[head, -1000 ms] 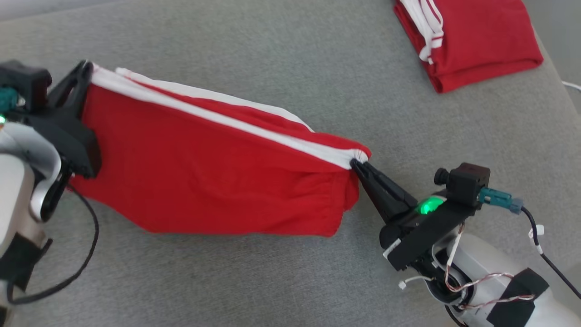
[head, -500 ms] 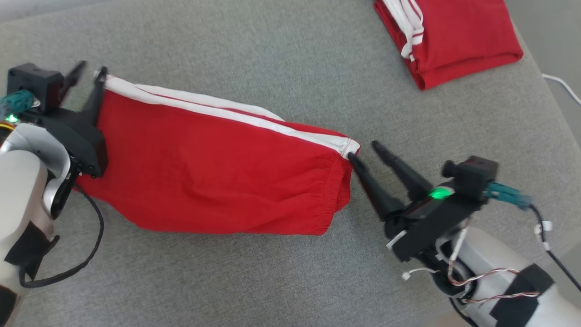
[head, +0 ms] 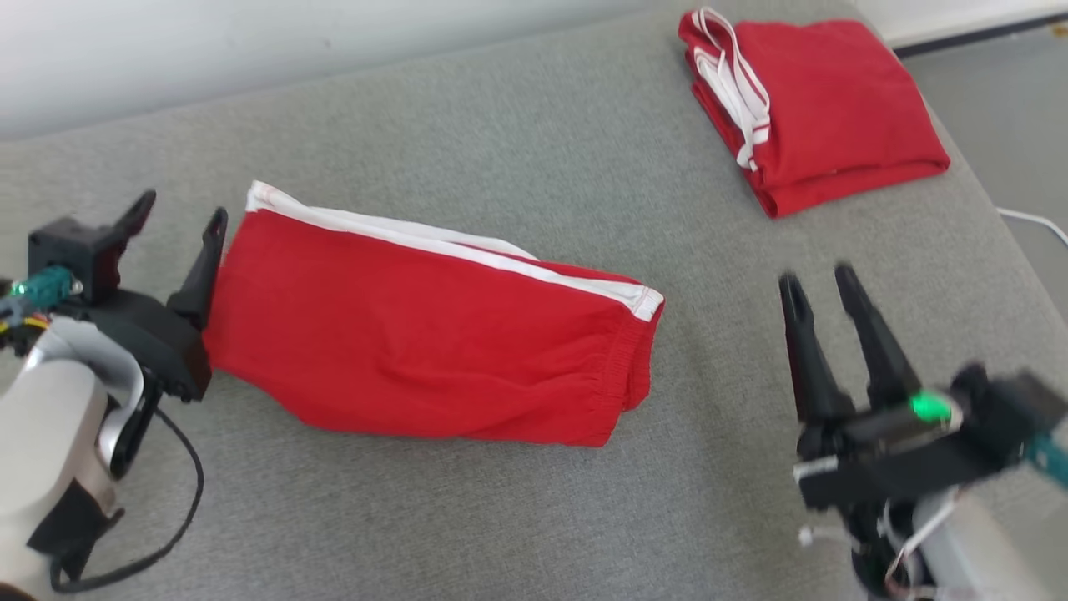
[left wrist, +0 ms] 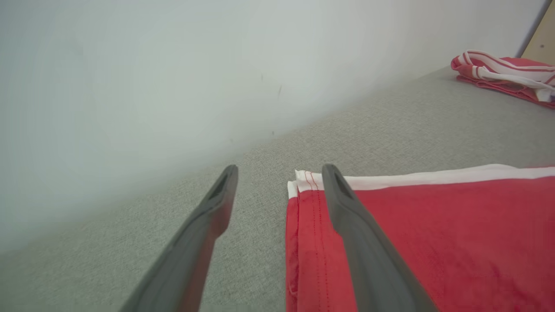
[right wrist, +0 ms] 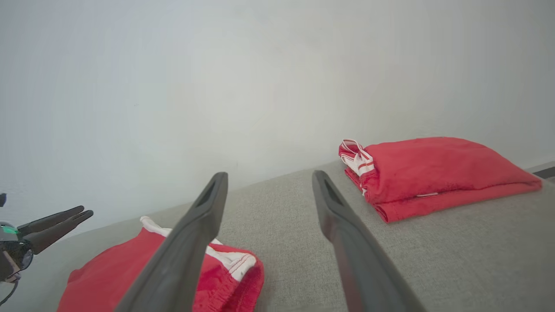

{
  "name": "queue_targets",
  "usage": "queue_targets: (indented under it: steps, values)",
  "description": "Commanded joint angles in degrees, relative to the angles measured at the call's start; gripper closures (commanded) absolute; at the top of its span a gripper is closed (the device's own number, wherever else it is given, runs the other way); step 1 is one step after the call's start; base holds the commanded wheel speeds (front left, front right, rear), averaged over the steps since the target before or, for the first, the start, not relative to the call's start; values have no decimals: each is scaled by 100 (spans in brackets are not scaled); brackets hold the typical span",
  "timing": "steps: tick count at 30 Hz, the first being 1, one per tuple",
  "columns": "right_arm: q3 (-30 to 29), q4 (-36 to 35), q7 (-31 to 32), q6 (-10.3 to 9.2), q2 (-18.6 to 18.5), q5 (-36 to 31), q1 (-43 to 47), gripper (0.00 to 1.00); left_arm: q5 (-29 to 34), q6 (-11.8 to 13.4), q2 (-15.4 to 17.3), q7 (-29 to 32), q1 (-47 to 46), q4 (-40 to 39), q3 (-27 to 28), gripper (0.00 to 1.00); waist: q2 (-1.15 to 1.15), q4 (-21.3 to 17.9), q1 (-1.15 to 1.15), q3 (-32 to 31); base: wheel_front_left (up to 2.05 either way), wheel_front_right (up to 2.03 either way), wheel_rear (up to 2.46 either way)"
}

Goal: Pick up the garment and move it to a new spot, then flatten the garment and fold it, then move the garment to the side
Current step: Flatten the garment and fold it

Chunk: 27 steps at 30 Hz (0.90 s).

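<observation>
Head view has the left gripper (head: 182, 213) with its two fingers spread apart. The nearer finger sits just beside the left hem of the red garment (head: 434, 351). Whether it touches the cloth cannot be told. A second ago this gripper is pinched on that same corner, so the cloth is now free at this end.

The right gripper (head: 818, 284) is spread wide too and holds nothing. A second ago it clamps the white-striped corner at the waistband end. Half a second ago it is already apart at that corner, and now it stands well clear to the right, with bare grey surface (head: 717, 376) between it and the garment.

The garment no longer hangs stretched between the two arms. It lies settled on the surface as a doubled-over slab, with its white stripe along the far edge and the elastic waistband at the right. A few soft wrinkles cross the middle. The camera has also tilted, so the pale wall (head: 167, 50) comes into sight; that shift is not the garment's.

Far off at the right rear sits a second red garment, the folded pile (head: 834, 100), untouched.

Judging from this, a lay-down or fold has just been finished and released. What remains is probably another fold or smoothing, then carrying the garment to the side.
</observation>
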Motion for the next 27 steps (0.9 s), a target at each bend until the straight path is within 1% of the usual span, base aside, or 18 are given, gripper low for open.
queue_targets:
  steps: [1,4,5,7,8,13,18,21,27]
  values:
    - [-166,-128,-4,-16,215,-271,258,0,-90,17,36,21,160,-61,-59,0,0,100,1,-141,0,0,0]
    - [-378,-243,-4,-16,603,-576,668,0,-423,16,46,259,357,-322,-270,0,0,100,1,-168,0,0,0]
    - [-382,-243,-4,-16,676,-696,778,0,-528,16,104,390,421,-420,-360,0,0,98,1,-172,0,0,0]
    - [-315,-201,-5,-16,788,-911,910,0,-727,17,262,600,473,-561,-494,0,0,87,1,-170,0,0,0]
    - [-251,-163,-4,-16,856,-1002,972,0,-863,17,279,732,535,-619,-561,0,0,71,1,-173,0,0,0]
    - [-103,50,-5,-16,1060,-1283,1103,0,-1118,15,514,1081,609,-721,-748,0,0,1,1,-163,0,0,0]
    - [13,237,-5,-16,1146,-1410,1093,0,-1278,15,600,1385,629,-571,-828,0,0,-93,1,-174,0,0,0]
    - [43,322,-5,-16,1174,-1461,1090,0,-1383,15,591,1562,632,-456,-844,0,0,-147,1,-184,0,0,0]
    - [157,414,-5,-16,1179,-1589,1092,0,-1470,27,533,1706,645,-242,-852,0,0,-204,1,-170,0,0,0]
